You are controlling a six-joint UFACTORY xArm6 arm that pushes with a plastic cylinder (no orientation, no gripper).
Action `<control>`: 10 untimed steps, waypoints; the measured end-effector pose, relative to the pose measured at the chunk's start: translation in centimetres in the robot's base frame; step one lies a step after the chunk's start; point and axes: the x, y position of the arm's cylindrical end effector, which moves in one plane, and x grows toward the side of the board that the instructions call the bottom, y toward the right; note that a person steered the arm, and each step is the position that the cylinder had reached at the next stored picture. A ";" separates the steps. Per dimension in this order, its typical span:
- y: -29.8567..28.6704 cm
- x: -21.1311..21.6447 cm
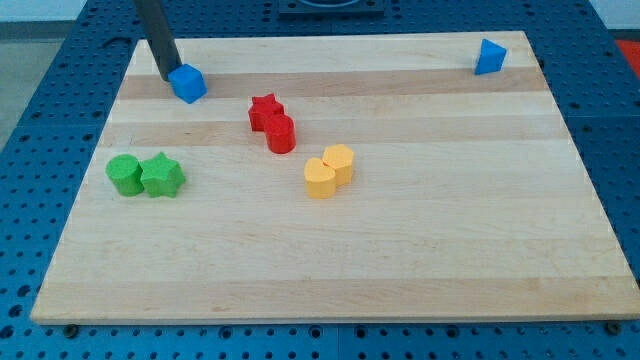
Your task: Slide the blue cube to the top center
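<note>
The blue cube (188,83) sits on the wooden board (400,250) near the view's top left. My tip (169,77) rests just left of the cube, touching or almost touching its left side. The dark rod rises from there toward the view's top edge. A second blue block (489,57), wedge-like in shape, sits at the view's top right corner of the board.
A red star (264,110) and a red cylinder (281,133) touch each other right of the cube and lower. Two yellow blocks (329,171) sit near the middle. A green block (125,174) and a green star (161,176) sit at the left.
</note>
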 end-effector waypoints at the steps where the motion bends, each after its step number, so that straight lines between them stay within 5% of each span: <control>1: 0.0 0.1; 6: -1.8 4.8; 10: 15.3 0.3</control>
